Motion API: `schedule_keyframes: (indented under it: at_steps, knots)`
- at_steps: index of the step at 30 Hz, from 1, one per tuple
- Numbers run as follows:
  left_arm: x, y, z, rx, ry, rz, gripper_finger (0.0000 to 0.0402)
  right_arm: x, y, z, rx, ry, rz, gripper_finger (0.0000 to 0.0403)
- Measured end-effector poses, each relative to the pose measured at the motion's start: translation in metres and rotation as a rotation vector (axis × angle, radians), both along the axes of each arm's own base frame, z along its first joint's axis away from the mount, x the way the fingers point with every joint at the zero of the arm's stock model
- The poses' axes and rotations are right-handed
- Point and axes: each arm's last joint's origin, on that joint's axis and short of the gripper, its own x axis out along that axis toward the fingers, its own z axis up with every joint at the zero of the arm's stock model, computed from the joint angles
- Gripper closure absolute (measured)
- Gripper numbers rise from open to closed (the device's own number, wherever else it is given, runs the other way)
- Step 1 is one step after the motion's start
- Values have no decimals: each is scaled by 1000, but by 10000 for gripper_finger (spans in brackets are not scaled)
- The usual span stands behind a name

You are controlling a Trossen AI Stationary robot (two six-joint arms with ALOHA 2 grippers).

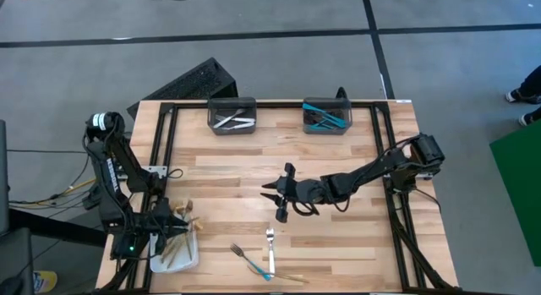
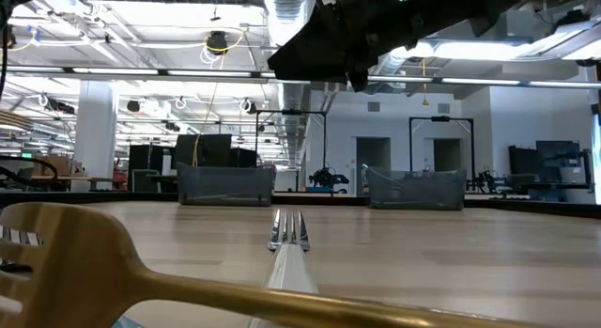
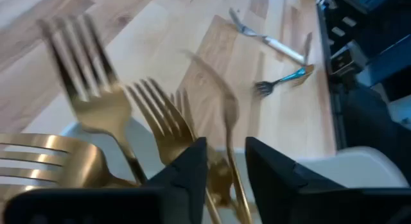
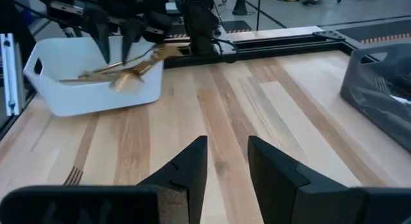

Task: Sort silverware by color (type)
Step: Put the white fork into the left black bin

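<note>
The silverware lies in three places. Several gold forks (image 3: 96,102) are heaped in the white tray (image 1: 188,258) at the near left. A silver fork (image 1: 270,243), a turquoise-handled fork (image 1: 252,263) and a gold piece (image 1: 289,277) lie on the table near the front edge. My left gripper (image 3: 226,166) hangs open over the tray, with a blurred gold utensil (image 3: 225,115) standing in its gap. My right gripper (image 1: 275,202) hovers open over the table's middle, with nothing between its fingers (image 4: 192,163). My left gripper has the blurred gold utensil's slim handle (image 3: 228,161) between its two parted fingers, which slant down over the tray. I cannot tell whether either finger touches it. Its lower end is among the gold forks in the tray.
Two dark grey bins stand at the far edge: one (image 1: 232,116) with silver pieces, one (image 1: 326,117) with turquoise pieces. Bare wood lies between the bins and the loose silverware. Black frame rails (image 1: 161,151) run along both table sides.
</note>
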Motion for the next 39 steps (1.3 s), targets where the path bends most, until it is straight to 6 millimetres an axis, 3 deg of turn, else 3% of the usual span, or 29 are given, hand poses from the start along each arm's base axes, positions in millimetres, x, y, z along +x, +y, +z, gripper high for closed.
schedule_keyframes:
  at_steps: [7,14,19,25,32,36,39]
  knots:
    - [4,-4,7,40,2,-27,260,0,0,0,-5,0,2,266]
    - [13,-19,38,203,-71,-149,266,0,0,0,-8,1,2,266]
    - [31,-14,49,368,-201,-65,273,1,-3,1,-8,0,-7,266]
    - [70,-5,40,412,-98,13,275,1,-3,2,-4,-15,-7,266]
    - [119,-23,33,446,-122,-142,275,0,2,4,1,-33,5,266]
    - [132,-29,18,424,-67,-238,275,0,2,4,2,-37,6,266]
    - [131,-31,7,295,36,-255,275,0,3,4,2,-37,9,266]
